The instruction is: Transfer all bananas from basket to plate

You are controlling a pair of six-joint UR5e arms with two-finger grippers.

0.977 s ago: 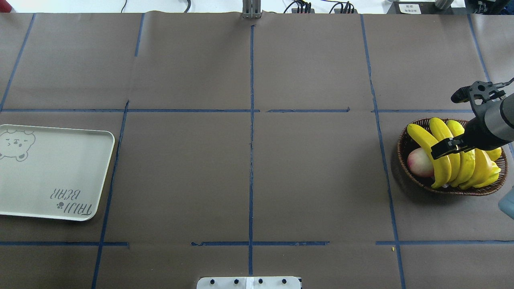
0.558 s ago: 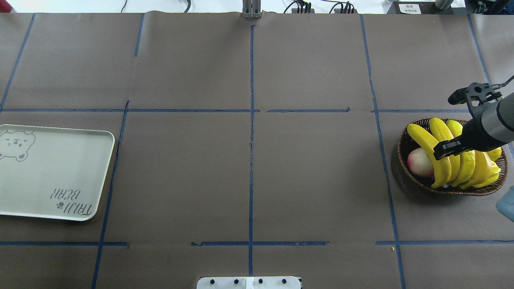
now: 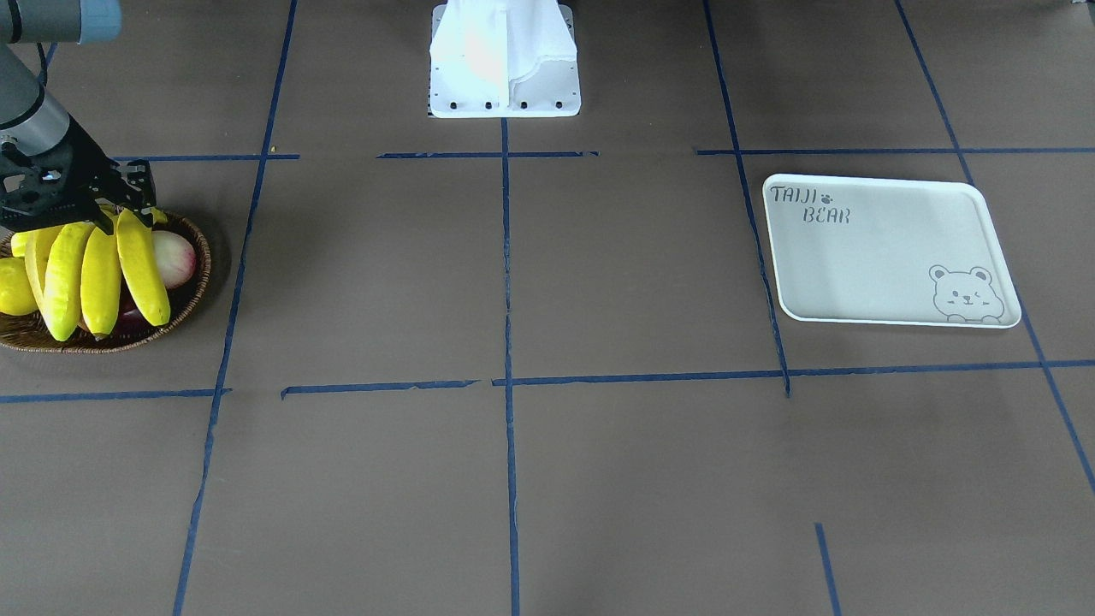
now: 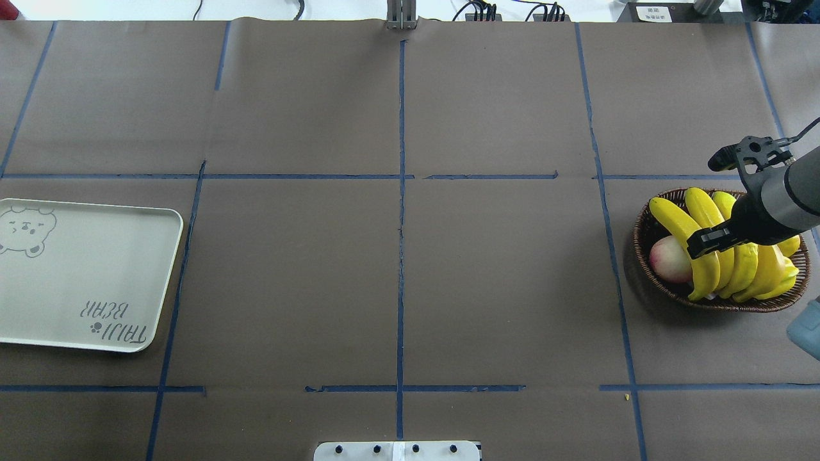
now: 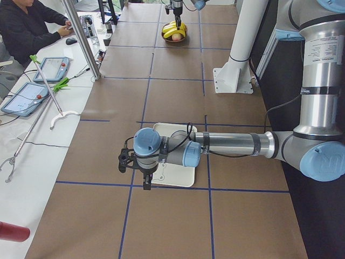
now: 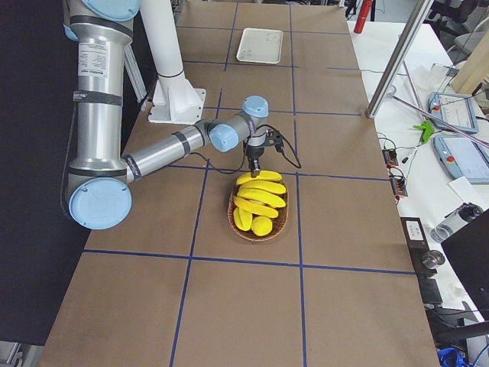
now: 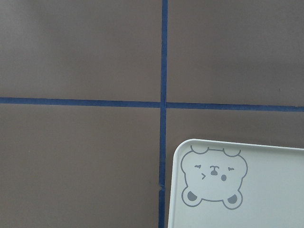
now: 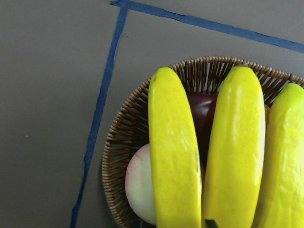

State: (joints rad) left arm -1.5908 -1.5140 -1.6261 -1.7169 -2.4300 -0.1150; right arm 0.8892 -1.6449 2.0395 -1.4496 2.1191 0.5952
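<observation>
The bananas (image 4: 705, 272) lie side by side in the basket (image 4: 737, 304) at the right end of the bench (image 4: 500, 288). The right gripper (image 4: 711, 238) hangs right over them. Its fingers are half open. The left gripper (image 5: 145, 182) hangs over the plate (image 4: 83, 275), and I cannot tell how wide its fingers are.

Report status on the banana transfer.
Right gripper over bananas in basket, half open. Left gripper at plate, state unclear. Plate bare; no obstruction between.
</observation>
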